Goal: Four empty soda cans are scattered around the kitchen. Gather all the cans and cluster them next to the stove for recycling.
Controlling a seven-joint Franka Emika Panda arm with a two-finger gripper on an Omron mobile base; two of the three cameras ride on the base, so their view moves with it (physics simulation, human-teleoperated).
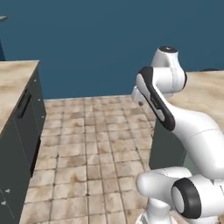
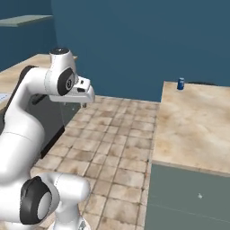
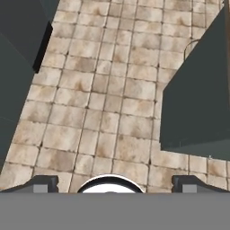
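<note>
We are holding our end effector (image 3: 111,183) wide open and empty above the tiled floor (image 3: 112,90), while a blue soda can (image 2: 180,84) is standing on the counter (image 2: 193,126).

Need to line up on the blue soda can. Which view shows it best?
The right base view: the small blue soda can stands upright at the tan stone counter's far corner. The left base view catches that counter, not the can.
</note>
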